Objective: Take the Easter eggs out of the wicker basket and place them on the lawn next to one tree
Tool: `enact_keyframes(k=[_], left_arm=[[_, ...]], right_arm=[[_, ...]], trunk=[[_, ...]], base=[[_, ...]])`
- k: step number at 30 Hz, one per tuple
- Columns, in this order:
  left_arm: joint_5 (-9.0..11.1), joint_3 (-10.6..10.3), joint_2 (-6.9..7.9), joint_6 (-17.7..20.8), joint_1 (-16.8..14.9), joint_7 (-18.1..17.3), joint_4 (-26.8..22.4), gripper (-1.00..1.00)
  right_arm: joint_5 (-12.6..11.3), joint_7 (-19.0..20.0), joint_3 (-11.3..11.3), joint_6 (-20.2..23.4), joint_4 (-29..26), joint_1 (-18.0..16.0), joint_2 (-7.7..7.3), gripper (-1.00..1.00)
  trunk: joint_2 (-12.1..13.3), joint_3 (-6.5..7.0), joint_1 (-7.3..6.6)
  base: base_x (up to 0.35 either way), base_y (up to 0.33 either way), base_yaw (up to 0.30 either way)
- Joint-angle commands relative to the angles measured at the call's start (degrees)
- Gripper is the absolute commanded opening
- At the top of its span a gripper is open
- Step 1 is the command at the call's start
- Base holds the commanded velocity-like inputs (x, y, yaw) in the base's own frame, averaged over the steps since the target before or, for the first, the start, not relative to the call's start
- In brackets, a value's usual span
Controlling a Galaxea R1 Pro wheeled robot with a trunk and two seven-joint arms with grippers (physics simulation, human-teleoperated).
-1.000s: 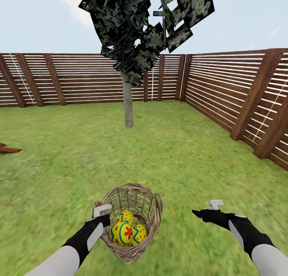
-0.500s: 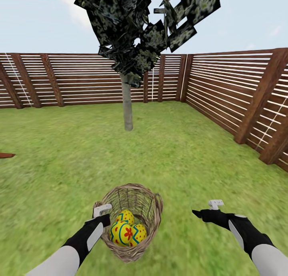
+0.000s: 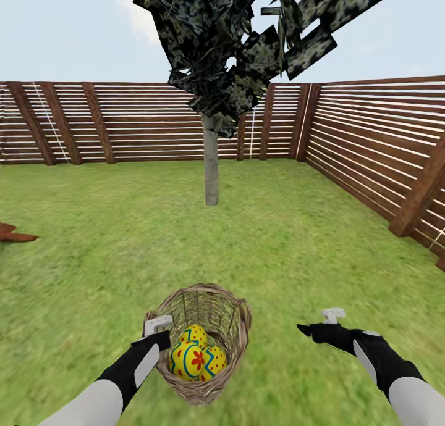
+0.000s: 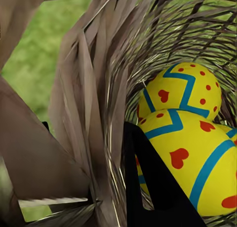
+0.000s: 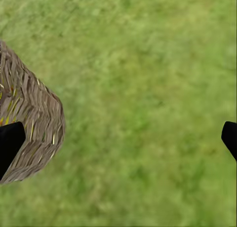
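The wicker basket (image 3: 201, 346) hangs tilted in front of the robot, above the lawn (image 3: 290, 253), its mouth turned back toward the camera; the left gripper (image 3: 162, 334) is clamped on its rim, one dark finger (image 4: 153, 182) inside the weave and lying against the nearest egg. All three Easter eggs (image 3: 196, 355) are in the basket, yellow with blue zigzags and red marks, packed together at the bottom; two (image 4: 192, 138) fill the left wrist view, a sliver of the third at the edge. The right gripper (image 3: 318, 331) hovers beside the basket with nothing in it, fingers spread wide; from its own camera the fingertips (image 5: 10, 143) sit at opposite edges with grass (image 5: 143, 108) between and the basket's wall (image 5: 29, 133) just beside one. The grey-trunked tree (image 3: 211, 167) stands well ahead, before the slatted wooden fence (image 3: 123, 123).
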Motion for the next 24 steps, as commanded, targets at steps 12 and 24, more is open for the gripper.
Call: enact_keyframes(k=[12,24], left_arm=[[0.47,-0.4,0.05,0.17,-0.05,0.49,-0.17,-1.0],[0.47,-0.4,0.03,0.17,-0.05,0.49,-0.17,-1.0]], right_arm=[[-0.02,0.36,-0.38,0.27,-0.11,0.06,0.02,1.0],[-0.02,0.36,-0.38,0.27,-0.11,0.07,0.02,1.0]], trunk=[[-0.03,-0.05,0.03],[-0.03,-0.05,0.03]], base=[[0.34,0.0,0.165],[0.34,0.0,0.0]])
